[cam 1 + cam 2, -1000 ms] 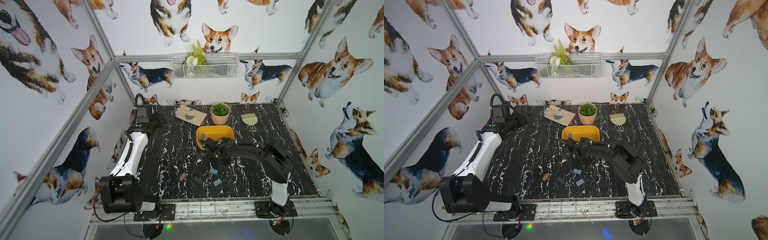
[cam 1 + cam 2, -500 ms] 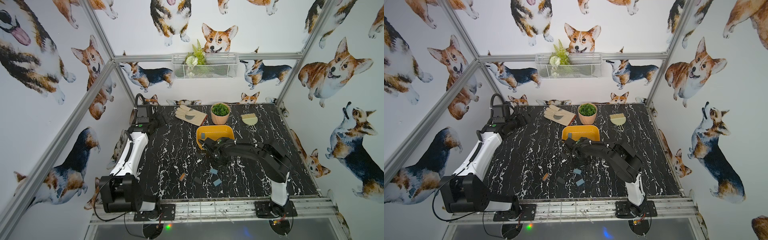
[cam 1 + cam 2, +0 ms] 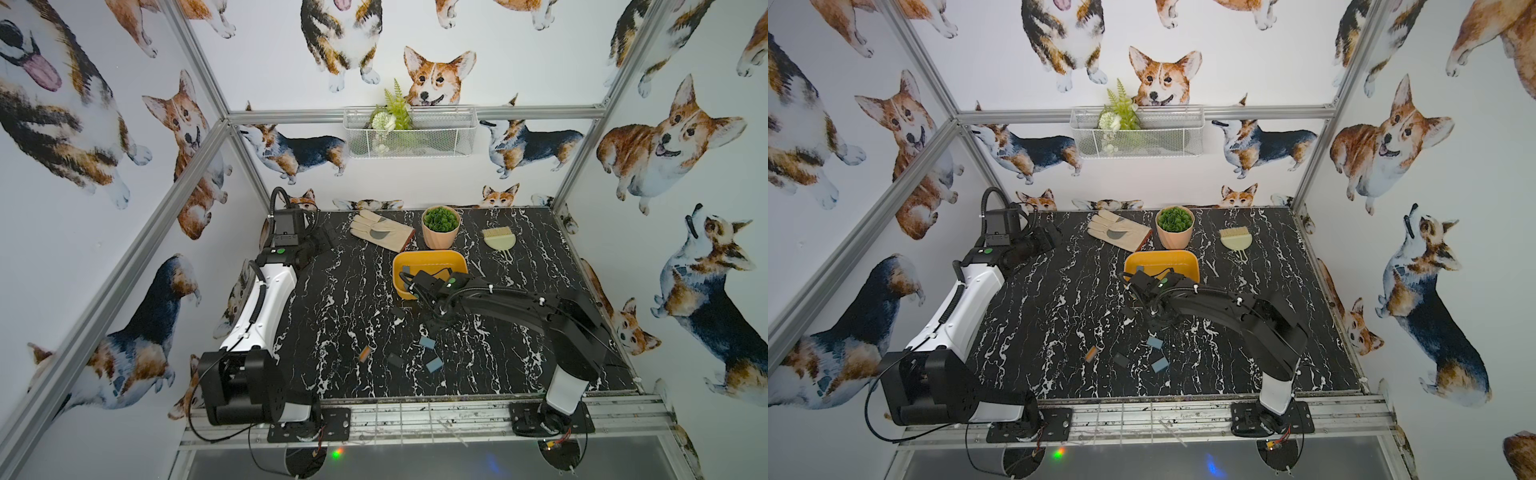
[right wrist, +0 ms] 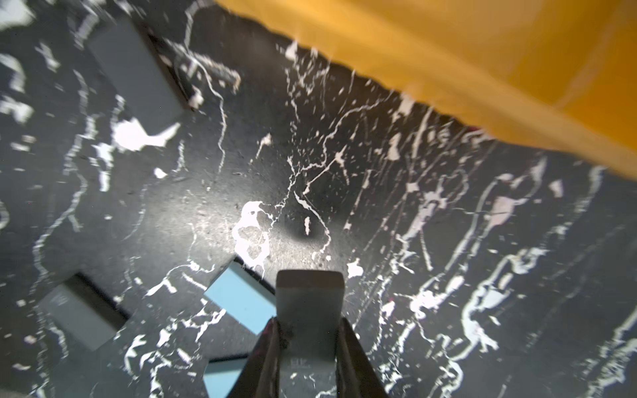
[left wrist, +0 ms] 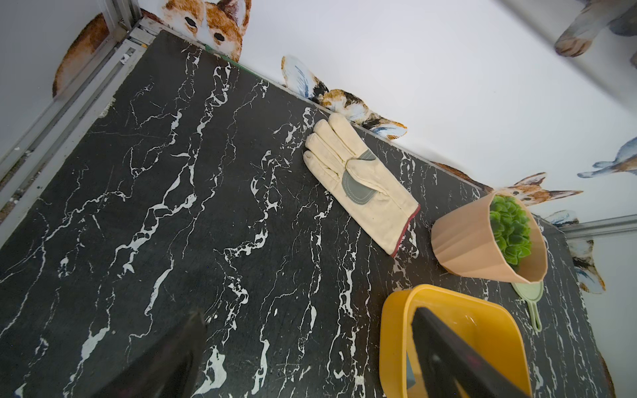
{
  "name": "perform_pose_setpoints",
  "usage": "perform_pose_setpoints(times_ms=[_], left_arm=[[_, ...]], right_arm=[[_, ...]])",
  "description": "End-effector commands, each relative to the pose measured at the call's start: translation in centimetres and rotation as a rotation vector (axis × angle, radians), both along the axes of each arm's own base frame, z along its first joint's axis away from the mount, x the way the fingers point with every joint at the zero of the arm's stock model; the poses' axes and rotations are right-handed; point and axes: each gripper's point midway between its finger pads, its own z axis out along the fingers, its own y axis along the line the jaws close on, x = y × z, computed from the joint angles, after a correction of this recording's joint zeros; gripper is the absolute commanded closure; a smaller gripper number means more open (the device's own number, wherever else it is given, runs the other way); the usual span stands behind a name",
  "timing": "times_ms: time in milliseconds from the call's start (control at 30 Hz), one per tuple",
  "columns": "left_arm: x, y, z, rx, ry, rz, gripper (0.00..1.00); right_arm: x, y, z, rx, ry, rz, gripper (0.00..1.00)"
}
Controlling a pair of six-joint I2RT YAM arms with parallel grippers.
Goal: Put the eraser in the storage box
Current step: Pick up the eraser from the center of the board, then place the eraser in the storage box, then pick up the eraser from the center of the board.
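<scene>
The mustard-yellow storage box stands mid-table in both top views, with a grey-blue eraser lying inside it. My right gripper is low over the table just in front of the box. It is shut on a grey eraser that sticks out past the fingertips. My left gripper hangs open at the far left of the table with nothing between its fingers. The box's corner shows behind one of its fingers.
Loose erasers lie near the right gripper: blue ones, dark grey ones, an orange one. At the back are a glove, a plant pot and a small brush.
The right gripper's jaws have closed onto the grey eraser. The left arm has not moved.
</scene>
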Motion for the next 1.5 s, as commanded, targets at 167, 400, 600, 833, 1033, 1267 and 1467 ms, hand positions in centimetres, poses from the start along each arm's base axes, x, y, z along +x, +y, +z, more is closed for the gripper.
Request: perform_pose_setpoints(times_ms=[167, 400, 600, 833, 1033, 1267, 1467], left_arm=[[0.7, -0.3, 1.4, -0.010, -0.041, -0.021, 0.04], [2.0, -0.9, 2.5, -0.033, -0.066, -0.045, 0.04], [3.5, -1.2, 2.3, -0.052, -0.058, -0.051, 0.04], [4.8, -1.4, 1.3, -0.072, -0.031, -0.050, 0.04], [5.3, -1.5, 1.0, -0.077, -0.022, -0.049, 0.04], [5.4, -1.4, 1.2, -0.062, -0.017, -0.052, 0.04], [5.1, -1.4, 1.2, -0.051, -0.014, -0.059, 0.04]], right_arm=[[5.9, 0.5, 7.0, 0.103, -0.101, -0.026, 0.70], [10.4, 3.5, 6.5, 0.137, -0.087, 0.009, 0.70], [13.1, 5.4, 4.0, 0.145, -0.060, 0.021, 0.70], [15.1, 5.7, 2.5, 0.149, -0.055, 0.017, 0.68], [16.7, 4.1, 1.0, 0.126, -0.055, -0.018, 0.47], [17.6, 3.5, 0.3, 0.140, -0.052, -0.052, 0.39], [13.6, 4.5, 1.9, 0.104, -0.113, 0.076, 0.30]])
